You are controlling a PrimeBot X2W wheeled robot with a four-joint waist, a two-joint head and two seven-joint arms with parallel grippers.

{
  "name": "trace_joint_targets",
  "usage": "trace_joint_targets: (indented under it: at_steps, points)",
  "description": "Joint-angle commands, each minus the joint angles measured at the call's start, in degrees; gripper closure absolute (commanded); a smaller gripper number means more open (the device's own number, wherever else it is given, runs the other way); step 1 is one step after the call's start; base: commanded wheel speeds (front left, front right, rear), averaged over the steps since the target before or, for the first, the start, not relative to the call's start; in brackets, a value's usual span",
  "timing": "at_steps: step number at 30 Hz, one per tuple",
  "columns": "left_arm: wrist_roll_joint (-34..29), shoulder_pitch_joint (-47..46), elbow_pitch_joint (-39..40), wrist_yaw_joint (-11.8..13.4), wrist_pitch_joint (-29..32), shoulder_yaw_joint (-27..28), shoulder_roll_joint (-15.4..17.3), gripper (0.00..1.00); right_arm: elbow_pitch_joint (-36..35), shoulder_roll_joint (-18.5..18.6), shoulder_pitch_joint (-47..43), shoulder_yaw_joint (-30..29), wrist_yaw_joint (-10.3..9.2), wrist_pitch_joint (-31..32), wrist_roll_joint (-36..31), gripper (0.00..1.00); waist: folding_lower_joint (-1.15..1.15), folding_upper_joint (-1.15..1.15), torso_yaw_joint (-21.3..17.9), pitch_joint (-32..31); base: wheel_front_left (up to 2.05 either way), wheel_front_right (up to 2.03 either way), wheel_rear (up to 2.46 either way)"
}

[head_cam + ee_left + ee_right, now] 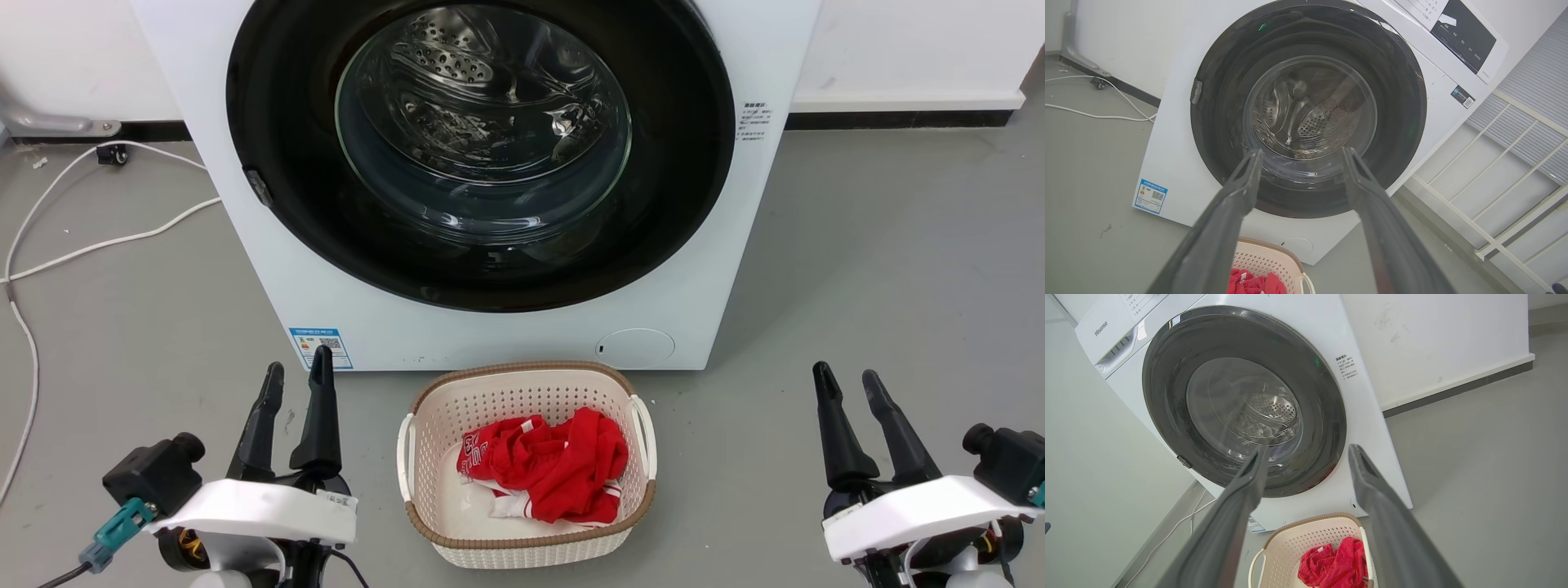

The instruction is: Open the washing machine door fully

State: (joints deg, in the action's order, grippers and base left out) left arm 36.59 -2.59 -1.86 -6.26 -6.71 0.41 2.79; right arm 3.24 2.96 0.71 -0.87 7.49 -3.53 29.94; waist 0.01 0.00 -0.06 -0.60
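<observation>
Black door: the round glossy door (482, 155) sits shut and flush on the front of the white washing machine (490, 339), taking up nearly its whole width.
Glass bowl: the clear bulge at the centre looks hard and slick, with nothing on it to pinch.
Handling: probably stiff and fairly heavy. It should hold against a latch, then swing freely on a hinge. The shiny rim would likely let fingers slide.
Where to hold: a small grey tab (260, 188) on the door's left edge looks like the only grip. Hooking a finger behind it and pulling outward seems the best bet.
Left gripper: the left gripper (299, 365) hangs low before the machine's lower left corner, fingers parted, holding nothing, well apart from the door.
Right gripper: the right gripper (845, 376) hangs over the floor to the right of the machine, fingers likewise parted and empty.
Obstacle: a pale basket (424, 408) of red clothes (555, 461) stands just in front of the machine, under the door.
Hidden: no hinge can be seen, so the swing direction is a guess from the tab's side.
Cut off: the head view loses the top of the door.
Unclear: reflections blur the drum's inside, and whether the tab is a handle or a catch cannot be told.
</observation>
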Motion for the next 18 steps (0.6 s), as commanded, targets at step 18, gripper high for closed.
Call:
trace_joint_targets:
  at_steps: [18]
  points:
    - [-14.2, 0.6, 1.6, 1.9, -3.1, -2.1, 1.4, 0.0, -2.3, 0.0, -0.7, 0.3, 0.0, 0.3, -12.6, 0.0, 0.0, 0.0, 0.3, -0.1, 0.0, 0.0, 0.0]
